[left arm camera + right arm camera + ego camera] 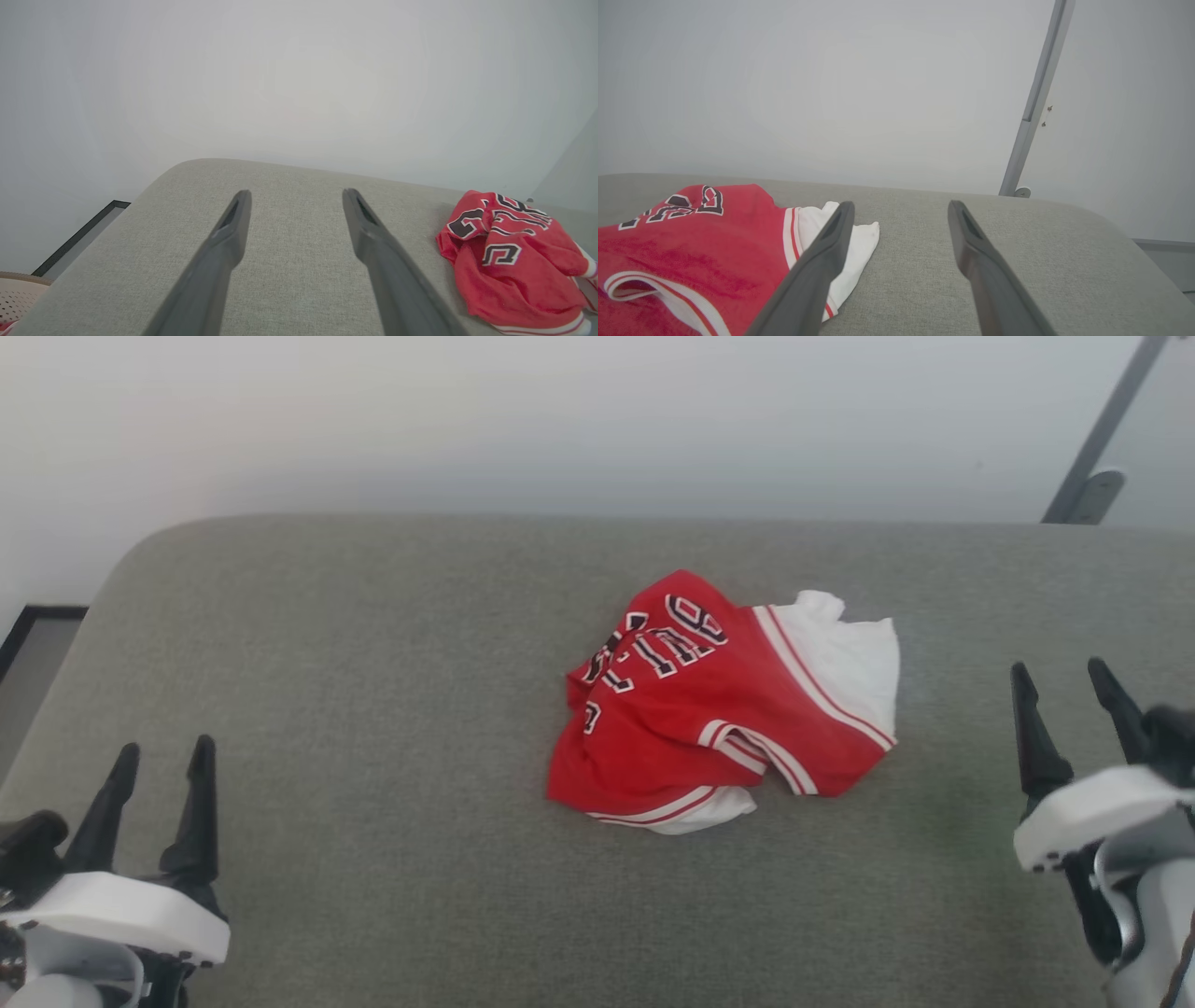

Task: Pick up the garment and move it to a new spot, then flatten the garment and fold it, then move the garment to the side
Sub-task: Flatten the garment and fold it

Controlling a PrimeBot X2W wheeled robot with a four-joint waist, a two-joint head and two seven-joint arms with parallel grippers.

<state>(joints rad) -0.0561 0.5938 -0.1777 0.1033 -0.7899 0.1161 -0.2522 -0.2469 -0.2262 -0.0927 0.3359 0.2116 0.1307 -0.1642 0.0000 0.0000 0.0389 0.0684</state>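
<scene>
Nearest the robot, the left gripper (166, 744) is hovering at the lower left over the grey fabric surface (373, 728). Its two dark fingers are spread apart and gripping nothing. The right gripper (1058, 665) is standing at the lower right, a little farther in, its fingers likewise parted and empty.

Beyond and between them, the garment (709, 709) is lying crumpled in a heap on the surface, somewhat right of centre. It is sitting well apart from the left gripper and nearer the right one, touching neither. Its red body is showing black-and-white lettering on the far folds, striped trim is running across it, and a white panel is sticking out on the right.

Farther back, the surface is ending in a rounded edge before a pale wall (560, 420), where a grey metal pole (1102, 429) is slanting at the upper right.
</scene>
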